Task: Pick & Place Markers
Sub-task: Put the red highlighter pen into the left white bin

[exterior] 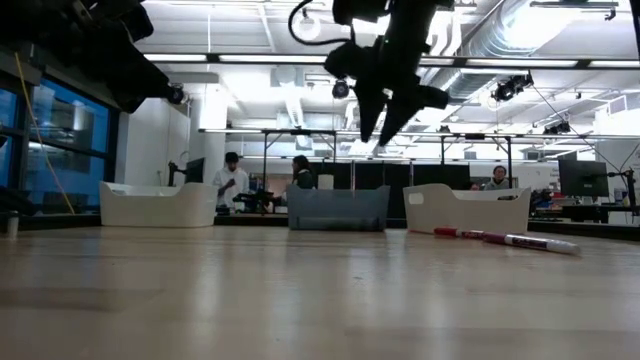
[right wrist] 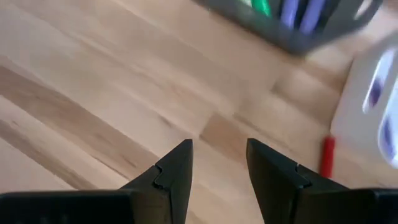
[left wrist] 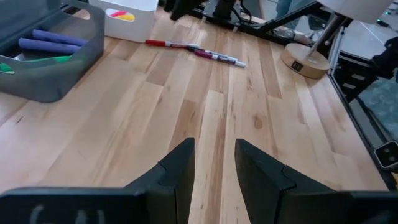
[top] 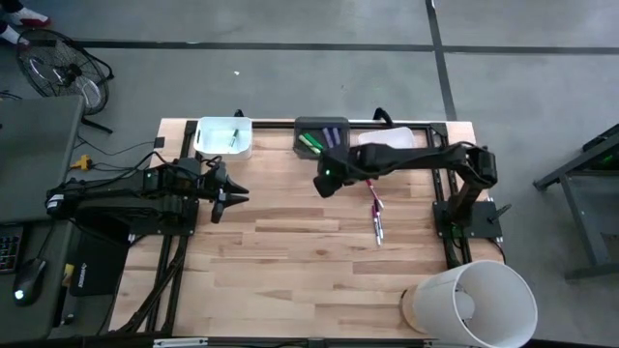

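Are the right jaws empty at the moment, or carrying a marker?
Empty and open. The right gripper shows only bare wooden table between its jaws; markers lie on the table.

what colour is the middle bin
Dark grey, holding green and purple markers; clearest in the left wrist view.

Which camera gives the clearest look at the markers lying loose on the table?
The left wrist view: the markers lie in full view, unobstructed. The low view shows them side-on, foreshortened. The high view shows them small, below the right arm. The right wrist view catches only a red tip.
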